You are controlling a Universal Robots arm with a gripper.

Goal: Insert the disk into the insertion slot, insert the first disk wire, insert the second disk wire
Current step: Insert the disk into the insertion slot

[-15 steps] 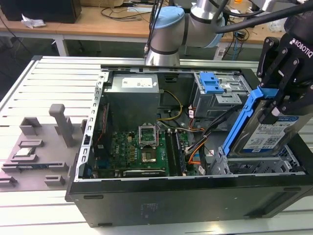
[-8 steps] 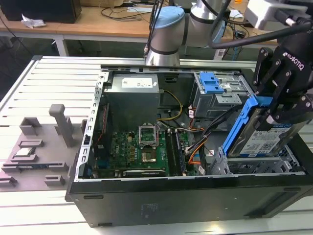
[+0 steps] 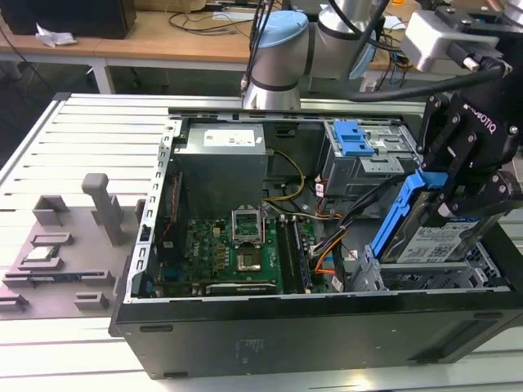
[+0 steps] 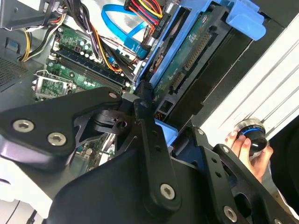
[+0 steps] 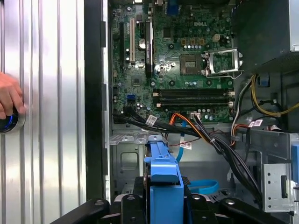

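My black gripper (image 3: 448,198) is shut on the disk (image 3: 431,242), a silver drive with a white and blue label clipped in a bright blue frame (image 5: 163,179). The disk hangs tilted, its lower end just above the insertion slot (image 3: 458,280), a low grey perforated cage at the case's corner on the exterior view's right. The second disk wire (image 5: 203,186), a thin flat blue cable, lies looped inside the case beside the cage and also appears in the second wrist view (image 4: 122,19). A bundle of orange, yellow and black wires (image 5: 198,129) runs past the cage.
The open computer case (image 3: 245,335) lies on a slatted metal table (image 3: 82,147). A taller cage with a blue latch (image 3: 357,140) stands behind the slot. The motherboard (image 3: 237,253) covers part of the case floor. A person's hand (image 5: 9,99) rests on a round knob outside the case.
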